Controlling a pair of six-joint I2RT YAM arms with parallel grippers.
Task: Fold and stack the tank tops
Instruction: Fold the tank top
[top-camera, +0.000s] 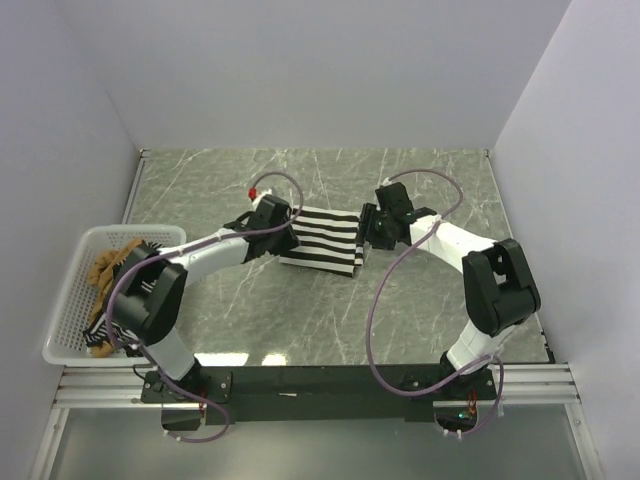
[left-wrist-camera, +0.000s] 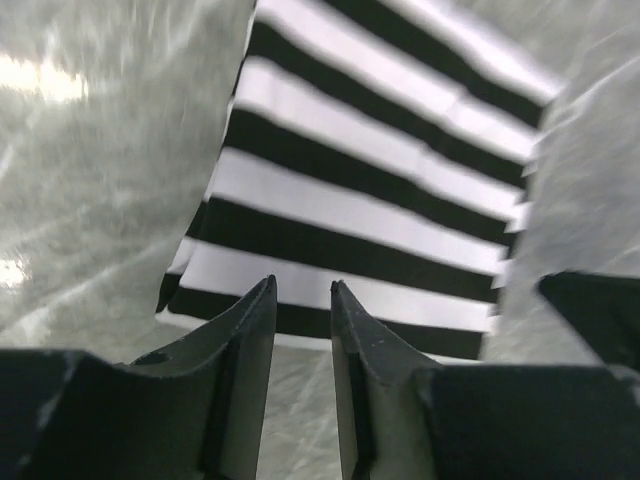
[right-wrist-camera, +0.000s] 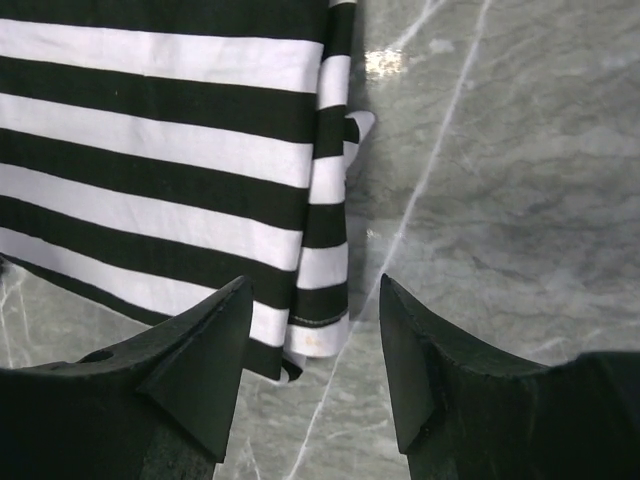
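Left pincer (left-wrist-camera: 302, 284), right pincer (right-wrist-camera: 312, 283) parted (left narrower).

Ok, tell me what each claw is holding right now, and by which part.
Nothing is held. The left claw and the right claw are both open and empty, one at each end of the striped top.

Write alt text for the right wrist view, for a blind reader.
A folded black-and-white striped tank top lies flat on a grey marble table, filling the upper left of the view. The right end effector sits at the bottom, its two dark fingers apart and gripping nothing, the top's corner showing between them.
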